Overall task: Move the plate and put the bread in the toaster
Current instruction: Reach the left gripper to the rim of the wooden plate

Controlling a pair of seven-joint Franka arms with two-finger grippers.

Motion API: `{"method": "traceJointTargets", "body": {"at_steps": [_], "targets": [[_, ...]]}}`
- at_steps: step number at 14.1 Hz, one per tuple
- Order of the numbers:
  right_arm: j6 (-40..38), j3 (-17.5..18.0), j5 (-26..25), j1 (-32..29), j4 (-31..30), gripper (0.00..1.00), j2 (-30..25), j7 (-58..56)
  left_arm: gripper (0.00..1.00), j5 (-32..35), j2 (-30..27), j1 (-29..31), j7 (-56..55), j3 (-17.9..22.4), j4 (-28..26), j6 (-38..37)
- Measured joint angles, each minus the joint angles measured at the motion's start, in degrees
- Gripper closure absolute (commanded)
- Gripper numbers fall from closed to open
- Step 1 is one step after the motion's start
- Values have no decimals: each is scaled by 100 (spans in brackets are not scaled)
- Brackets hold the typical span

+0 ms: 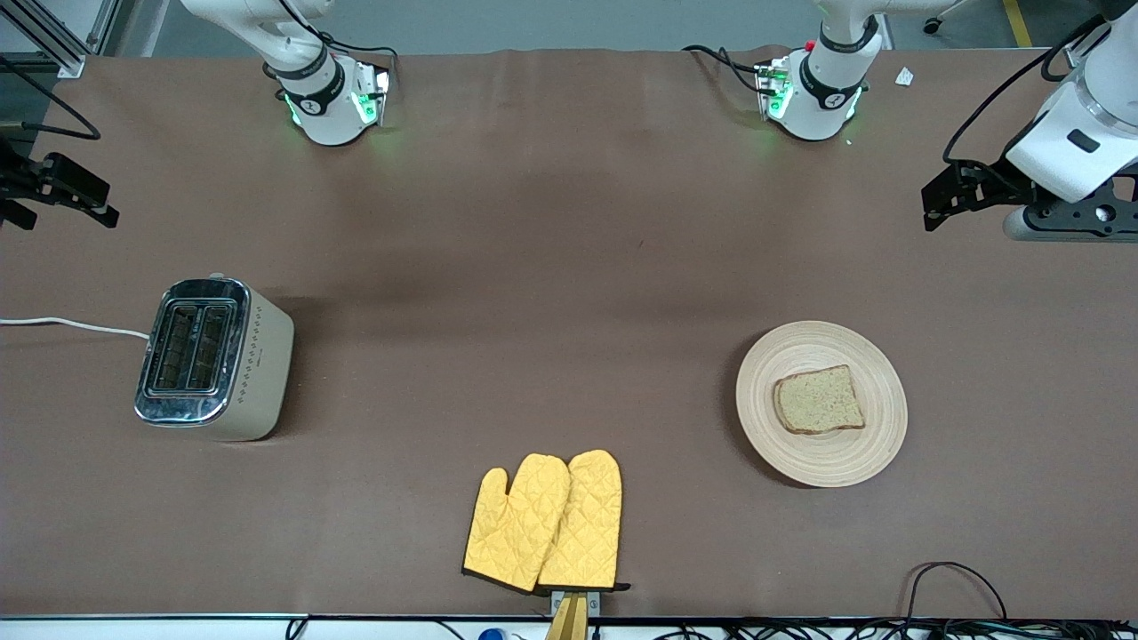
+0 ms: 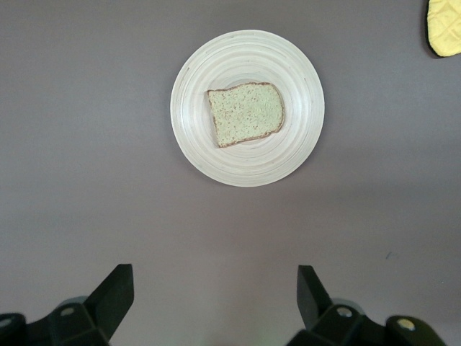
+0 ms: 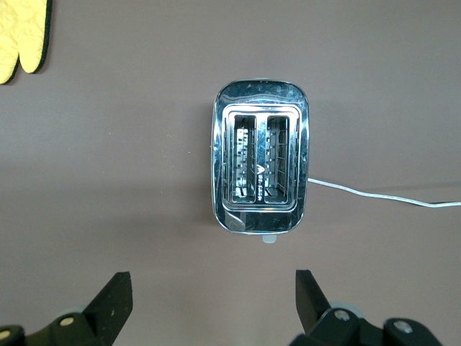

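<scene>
A: Where did you see the bread (image 1: 819, 400)?

B: You had it flat on the plate (image 1: 876, 449), lower right of the front frame. The toaster (image 1: 213, 358) stood at middle left, slots empty, cord (image 1: 71, 325) trailing off the edge. Two mitts (image 1: 544, 522) lay at bottom centre on the desk (image 1: 551, 267).

A: And your tools?

B: Left tool (image 2: 215, 292) hung open above the plate; right tool (image 3: 213, 295) hung open above the toaster. Neither held anything.
</scene>
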Motion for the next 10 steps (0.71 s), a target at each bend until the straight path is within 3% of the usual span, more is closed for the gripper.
{"method": "traceJointTargets", "body": {"at_steps": [5, 10], "targets": [[61, 1, 0, 4, 0, 0, 0, 0, 0, 0, 60, 14, 19, 35, 11, -7], [63, -8, 0, 4, -1, 0, 1, 0, 0, -211, 878, 463, 540, 215, 315, 219]]}}
